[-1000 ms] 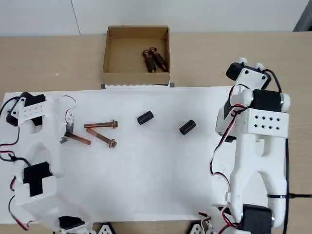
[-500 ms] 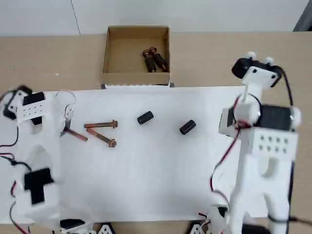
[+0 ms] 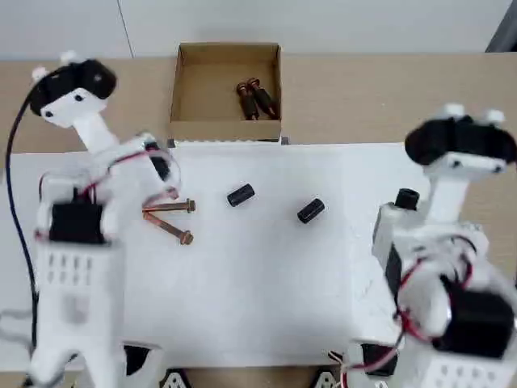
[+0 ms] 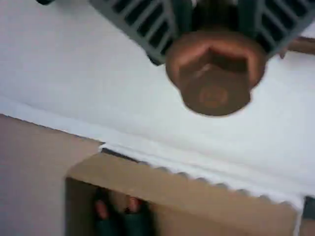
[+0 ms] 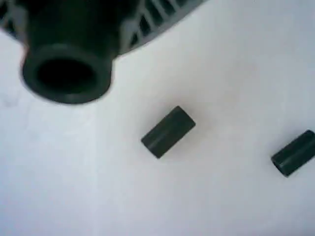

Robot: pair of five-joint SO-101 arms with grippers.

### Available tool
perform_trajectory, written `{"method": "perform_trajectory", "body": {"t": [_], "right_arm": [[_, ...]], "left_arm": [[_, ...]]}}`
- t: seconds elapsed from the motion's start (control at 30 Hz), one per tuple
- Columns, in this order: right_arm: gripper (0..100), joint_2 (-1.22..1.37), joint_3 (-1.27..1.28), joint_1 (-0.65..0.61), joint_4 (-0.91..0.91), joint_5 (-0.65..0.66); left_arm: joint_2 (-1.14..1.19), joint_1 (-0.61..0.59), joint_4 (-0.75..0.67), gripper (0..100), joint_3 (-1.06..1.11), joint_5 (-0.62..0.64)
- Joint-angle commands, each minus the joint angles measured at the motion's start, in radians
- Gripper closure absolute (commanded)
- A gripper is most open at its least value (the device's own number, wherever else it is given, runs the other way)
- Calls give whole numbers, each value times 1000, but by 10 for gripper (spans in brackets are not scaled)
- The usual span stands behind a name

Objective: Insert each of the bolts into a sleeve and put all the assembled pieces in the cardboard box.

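Jaws gripping bolt (image 4: 212, 73) and sleeve (image 5: 69, 49), box (image 3: 187, 97) holding two assembled pieces (image 3: 257, 99)

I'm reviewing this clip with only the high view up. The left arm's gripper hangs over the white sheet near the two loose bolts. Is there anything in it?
Observer: Yes. In the left wrist view the left gripper is shut on a copper bolt, with its hex head facing the camera.
Operator: And the black thing at the end of the right arm?
Observer: That is a sleeve, clamped in the right gripper. The right wrist view looks straight into its bore, which is empty, with no bolt in it yet.
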Motion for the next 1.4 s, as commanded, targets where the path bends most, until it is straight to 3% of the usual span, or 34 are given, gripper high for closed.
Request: {"method": "perform_trajectory", "body": {"t": [0.0, 0.23, 0.43, 0.67, 0.8, 0.93, 1.1, 1.37], "right_arm": [[995, -64, -5, 5, 2, 12], [995, -157, 149, 4, -79, 12], [995, -378, 465, -8, -315, 20], [995, -711, 842, -148, -529, 18], [995, -891, 1000, -262, -607, 20], [995, -848, 1011, -378, -671, 18], [995, -848, 1114, -484, -722, 52], [995, -848, 1267, -633, -888, 84]], "left_arm": [[-180, 66, -17, 995, 27, -121], [-413, 91, -127, 995, 217, -233], [-569, 92, -170, 995, 375, -233], [-715, 92, -173, 995, 536, -213], [-822, 92, -249, 995, 654, -203], [-951, 132, -353, 995, 776, -203], [-1120, 250, -370, 995, 903, -196], [-1163, 276, -416, 995, 949, -12]]}}
